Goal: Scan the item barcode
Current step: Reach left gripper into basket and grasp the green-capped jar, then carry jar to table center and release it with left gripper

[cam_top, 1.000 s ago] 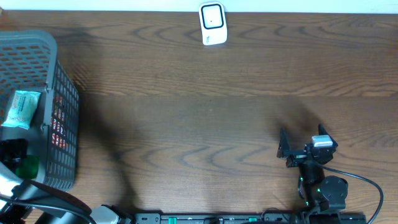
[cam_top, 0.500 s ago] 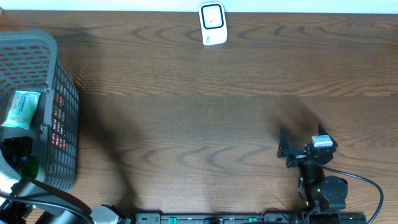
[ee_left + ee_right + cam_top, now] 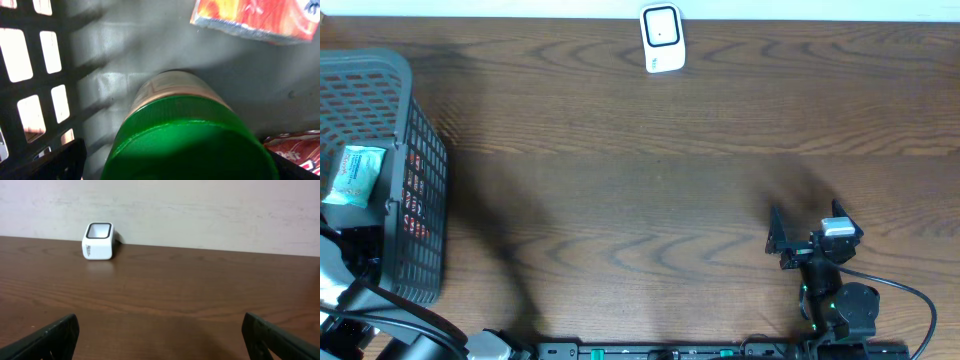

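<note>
Grey basket [image 3: 425, 270] holds a teal packet [image 3: 352, 175], perhaps wipes.

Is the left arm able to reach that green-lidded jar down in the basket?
Probably yes: the left gripper is open and close over the green-lidded jar inside the basket, with nothing between them.

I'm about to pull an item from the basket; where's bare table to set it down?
The table's middle is bare, bordered by the grey basket on the left, the white scanner at the far edge and the open right tool near the front. Either side of the scanner is free. Crowded: inside the basket, green-lidded jar, orange packet, teal pack.
</note>
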Robot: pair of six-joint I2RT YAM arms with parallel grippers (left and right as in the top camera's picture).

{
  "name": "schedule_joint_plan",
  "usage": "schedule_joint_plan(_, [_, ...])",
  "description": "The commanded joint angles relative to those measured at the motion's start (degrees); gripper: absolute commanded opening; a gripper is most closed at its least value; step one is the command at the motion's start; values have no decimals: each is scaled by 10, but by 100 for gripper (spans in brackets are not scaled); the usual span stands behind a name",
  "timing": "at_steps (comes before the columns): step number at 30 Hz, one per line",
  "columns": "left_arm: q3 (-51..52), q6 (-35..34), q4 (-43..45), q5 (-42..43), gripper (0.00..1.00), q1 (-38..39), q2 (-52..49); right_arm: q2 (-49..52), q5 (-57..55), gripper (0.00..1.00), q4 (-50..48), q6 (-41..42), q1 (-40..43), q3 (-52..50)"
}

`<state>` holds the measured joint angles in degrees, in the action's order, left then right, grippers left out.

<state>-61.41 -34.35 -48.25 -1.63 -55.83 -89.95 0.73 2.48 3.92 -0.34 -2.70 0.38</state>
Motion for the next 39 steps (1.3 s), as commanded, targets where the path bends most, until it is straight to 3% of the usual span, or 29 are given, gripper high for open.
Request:
schedule_joint_plan(1, [1,-2,5,-5,97,-1,-12,-2,-5,99,2,9,-9,-1])
schedule_joint_plan(8, [1,-2,13,-4,96,-1,-64,-2,-5,99,2,10,-9,-1])
schedule_joint_plan(12, [0,-2,12,-3,79,-1,-74,-2,-5,99,2,9,-9,-1])
schedule_joint_plan(15, [-11,-2,-1,-2,56,-1,-70,-2,-5,99,2,9,-9,-1])
schedule_joint_plan(17, [-25,-2,-16,-2,49,-1,-63,-2,-5,99,2,9,-9,-1])
schedule_joint_plan(22, [-83,3,-70,42,48,-1,-34,-2,-5,99,2,9,-9,-1])
schedule_joint_plan(33, [-326,50,-184,308,52,6,86,-2,-5,99,2,9,-9,-1])
schedule_joint_plan(37, [-363,45,-165,412,53,58,157,-2,-5,99,2,9,-9,-1])
schedule_joint_plan(39, [-363,10,-139,434,54,138,197,-2,-5,99,2,9,-9,-1])
